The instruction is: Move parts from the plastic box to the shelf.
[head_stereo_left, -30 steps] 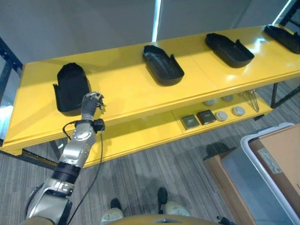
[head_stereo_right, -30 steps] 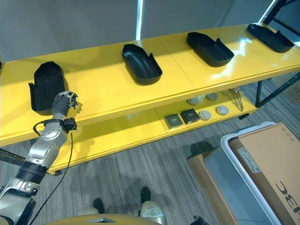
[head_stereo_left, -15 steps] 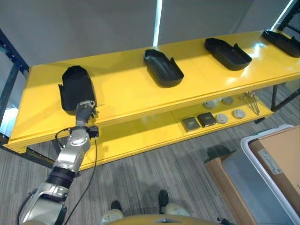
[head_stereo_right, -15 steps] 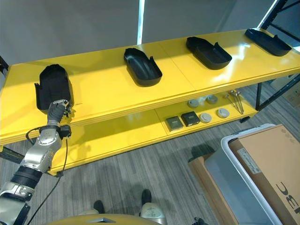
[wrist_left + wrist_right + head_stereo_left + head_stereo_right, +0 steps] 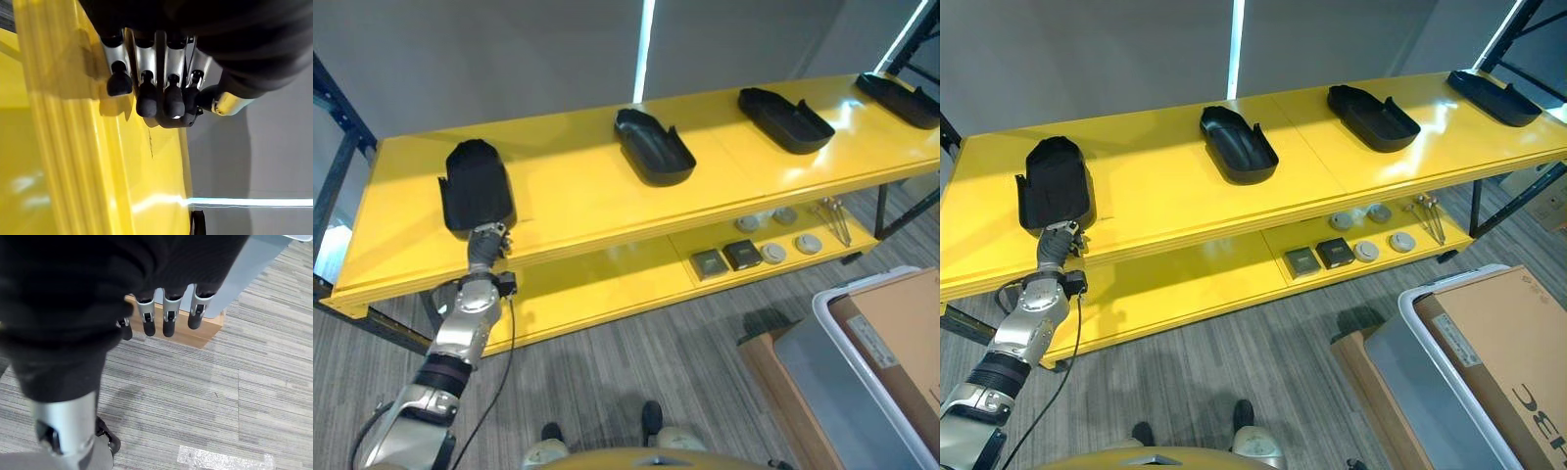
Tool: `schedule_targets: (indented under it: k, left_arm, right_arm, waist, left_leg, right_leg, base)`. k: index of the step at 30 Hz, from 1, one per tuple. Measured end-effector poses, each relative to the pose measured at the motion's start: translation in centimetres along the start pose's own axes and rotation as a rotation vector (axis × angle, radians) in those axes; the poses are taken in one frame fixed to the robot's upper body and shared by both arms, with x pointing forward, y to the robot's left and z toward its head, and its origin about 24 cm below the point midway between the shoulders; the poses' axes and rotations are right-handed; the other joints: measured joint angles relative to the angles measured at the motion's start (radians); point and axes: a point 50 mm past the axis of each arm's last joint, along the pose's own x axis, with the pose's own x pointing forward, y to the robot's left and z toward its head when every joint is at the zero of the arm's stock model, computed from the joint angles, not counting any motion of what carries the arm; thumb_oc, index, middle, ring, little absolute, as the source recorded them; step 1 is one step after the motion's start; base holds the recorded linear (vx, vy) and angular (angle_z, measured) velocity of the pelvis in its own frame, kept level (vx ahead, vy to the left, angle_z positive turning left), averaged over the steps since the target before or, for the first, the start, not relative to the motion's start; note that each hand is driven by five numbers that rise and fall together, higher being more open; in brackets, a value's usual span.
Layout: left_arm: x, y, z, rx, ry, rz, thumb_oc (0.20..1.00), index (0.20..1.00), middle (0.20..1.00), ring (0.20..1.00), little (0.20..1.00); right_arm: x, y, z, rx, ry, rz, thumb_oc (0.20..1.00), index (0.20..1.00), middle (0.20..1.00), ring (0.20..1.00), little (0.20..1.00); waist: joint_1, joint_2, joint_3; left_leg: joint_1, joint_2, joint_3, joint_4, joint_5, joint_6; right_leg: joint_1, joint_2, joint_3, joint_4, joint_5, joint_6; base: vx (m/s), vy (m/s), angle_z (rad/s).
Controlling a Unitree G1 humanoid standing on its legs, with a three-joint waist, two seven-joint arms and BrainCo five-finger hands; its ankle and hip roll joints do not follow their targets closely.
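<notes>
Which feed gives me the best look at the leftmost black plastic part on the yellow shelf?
The left eye view: the leftmost black plastic part shows whole on the yellow shelf, left hand at its near edge. The right eye view matches. The left wrist view shows the next black part's dark edge past the fingers.

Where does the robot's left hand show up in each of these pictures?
Left eye view: left hand, lower left, at the yellow shelf's front edge.
Right eye view: left hand, same spot.
Left wrist view: its fingers against the shelf.
Right wrist view: the right hand instead, over floor.
Shared landmark: the yellow shelf.
</notes>
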Motion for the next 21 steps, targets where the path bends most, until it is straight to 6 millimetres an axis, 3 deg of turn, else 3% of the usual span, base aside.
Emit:
schedule_targets:
  k: [13,21]
  left_arm:
    - [0.5,0.9,1.0,-0.015,-0.035,0.036,0.2,0.2,0.2,0.2,0.2]
    - [0.9,1.7,-0.4,0.013,0.038,0.075,0.2,0.2,0.2,0.2,0.2]
  right_arm:
    - [0.0,0.2,-0.1,-0.011,0.0,0.012,1.0,1.0,1.0,1.0,1.0]
    - [-0.1,0.3,0.0,-0.014,-0.003,0.018,1.0,1.0,1.0,1.0,1.0]
  waist:
    - [-0.005,-0.001,0.0]
    - [-0.021,-0.001,0.0]
  left_leg:
    - [-0.001,0.0,0.0,0.0,0.001,0.0]
    - [-0.002,0.001,0.006,0.0,0.0,0.0]
  right_leg:
    - [-0.001,0.0,0.0,-0.002,0.0,0.0]
    - [-0.004,0.001,0.003,-0.002,0.0,0.0]
  base:
    - [0.0,0.0,0.0]
    - [0.0,0.0,0.0]
